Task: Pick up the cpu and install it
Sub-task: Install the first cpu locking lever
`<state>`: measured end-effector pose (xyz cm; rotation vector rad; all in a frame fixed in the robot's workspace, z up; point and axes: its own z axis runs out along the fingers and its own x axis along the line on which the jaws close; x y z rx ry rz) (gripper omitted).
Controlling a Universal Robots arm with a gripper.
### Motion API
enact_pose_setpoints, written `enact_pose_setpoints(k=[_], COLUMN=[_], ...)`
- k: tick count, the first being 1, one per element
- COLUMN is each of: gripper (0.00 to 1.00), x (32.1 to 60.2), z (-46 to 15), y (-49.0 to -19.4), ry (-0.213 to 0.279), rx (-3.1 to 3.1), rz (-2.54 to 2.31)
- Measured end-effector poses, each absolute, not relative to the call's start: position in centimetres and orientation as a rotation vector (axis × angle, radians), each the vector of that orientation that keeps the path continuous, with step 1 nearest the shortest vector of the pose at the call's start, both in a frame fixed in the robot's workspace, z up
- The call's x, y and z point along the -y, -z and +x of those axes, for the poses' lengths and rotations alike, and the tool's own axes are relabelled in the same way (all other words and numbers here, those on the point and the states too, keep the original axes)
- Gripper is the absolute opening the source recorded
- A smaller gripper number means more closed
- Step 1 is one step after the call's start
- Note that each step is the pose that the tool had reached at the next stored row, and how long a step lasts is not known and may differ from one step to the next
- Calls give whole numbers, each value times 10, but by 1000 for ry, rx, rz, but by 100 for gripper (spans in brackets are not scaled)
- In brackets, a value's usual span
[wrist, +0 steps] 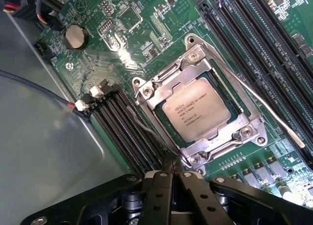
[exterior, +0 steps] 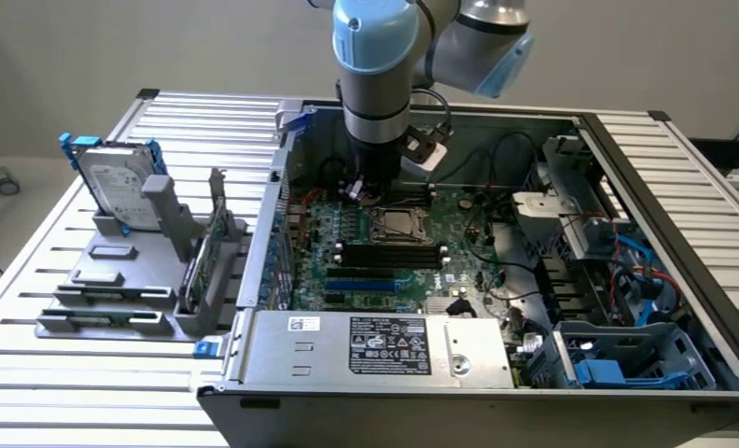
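Observation:
The cpu, a silver-grey square chip with printed text, lies flat in the motherboard socket, with the metal frame around its edges. In the exterior view the cpu sits mid-board inside the open computer case. My gripper is shut with its two black fingers pressed together and nothing between them. Its tip hovers just off one corner of the socket, beside the memory slots. In the exterior view the gripper hangs low over the board, a little toward the exterior view's left of the socket.
A thin wire socket lever sticks out along one side of the socket. Case walls and cables ring the board. A power supply lies in front. Outside, a hard drive in a blue frame stands on a grey rack.

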<state>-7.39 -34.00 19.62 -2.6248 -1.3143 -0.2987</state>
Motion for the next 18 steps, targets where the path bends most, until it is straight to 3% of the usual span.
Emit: enact_pose_setpoints(k=[18], gripper=[11], x=[338], z=[-68], y=[-195], ry=[295], rx=[1317], rz=[-2630])
